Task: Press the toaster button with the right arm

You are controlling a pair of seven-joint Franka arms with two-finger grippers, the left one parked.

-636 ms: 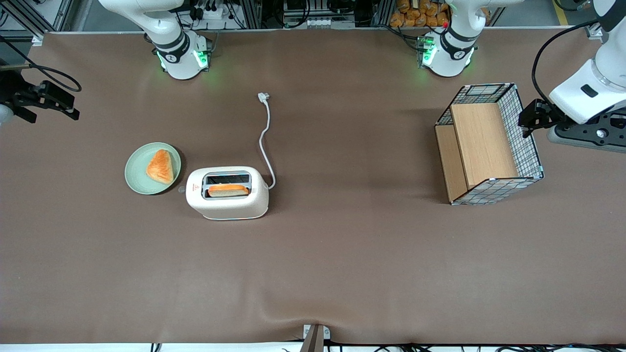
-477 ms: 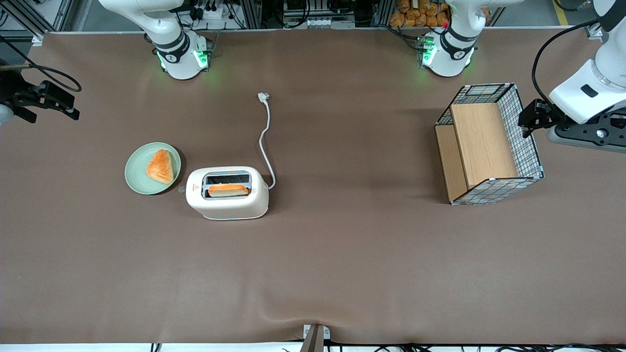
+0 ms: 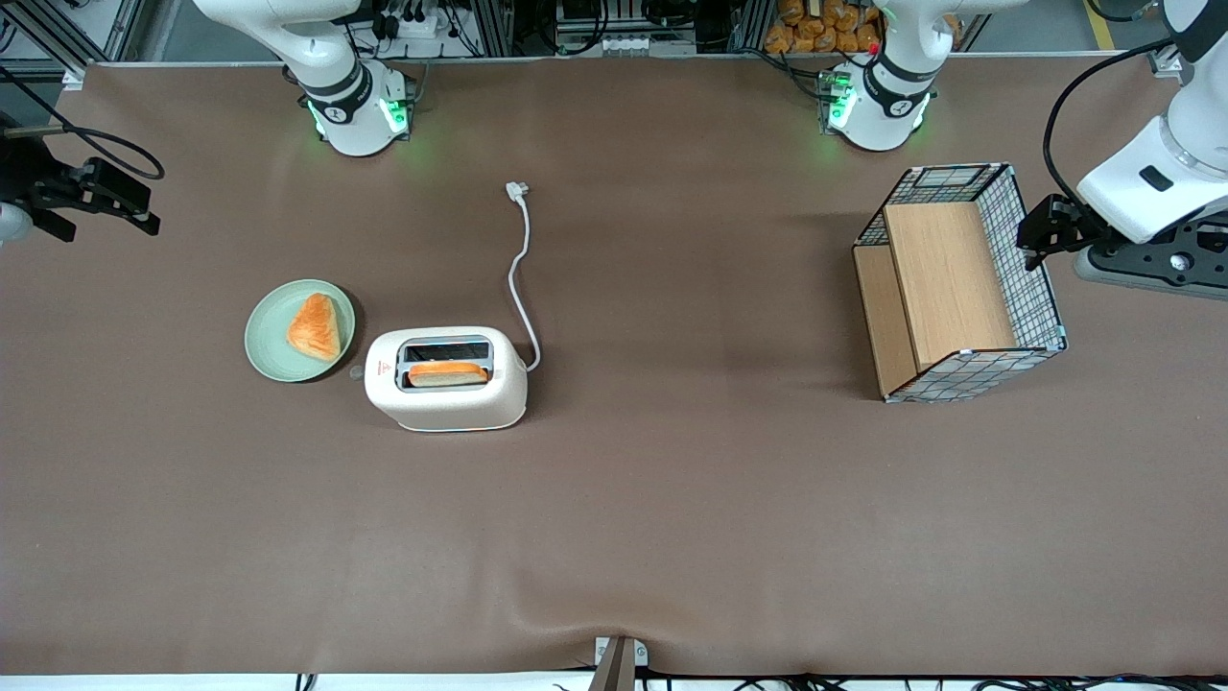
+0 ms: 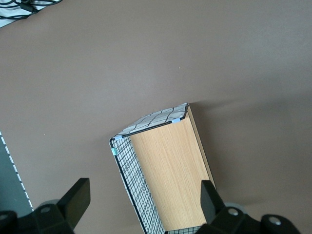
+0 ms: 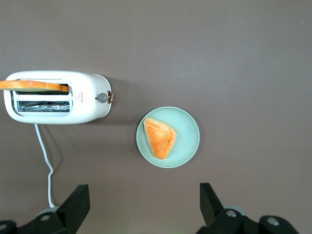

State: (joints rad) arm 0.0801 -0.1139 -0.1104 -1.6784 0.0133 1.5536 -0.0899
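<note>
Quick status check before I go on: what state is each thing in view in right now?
toaster: upright, one slice of bread in a slot, other slot empty.
toaster button: untouched, not yet pressed.
cord: unplugged, lying on the table.
green plate: holds one piece of toast, beside the toaster.
wire basket: lying on its side.
gripper: open, high at the working arm's end of the table, holding nothing.

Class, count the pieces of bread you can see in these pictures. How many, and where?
2: one slice standing in the toaster slot nearer the front camera; one triangular piece on the green plate beside it.
</note>
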